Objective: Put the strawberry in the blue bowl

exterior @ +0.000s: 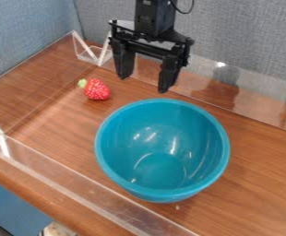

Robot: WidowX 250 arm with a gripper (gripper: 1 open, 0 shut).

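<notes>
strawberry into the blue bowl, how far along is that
Nothing looks done yet: the strawberry lies on the wooden table, left of the blue bowl and apart from it, and the bowl holds nothing. In hand: nothing, since the pincer hangs open above the table, behind the bowl and right of the strawberry. Left: reach, grasp, carry over, release.

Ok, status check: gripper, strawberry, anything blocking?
Gripper open, empty, above the table. Strawberry on table, left of it. Blue bowl empty. Nothing blocking.
</notes>
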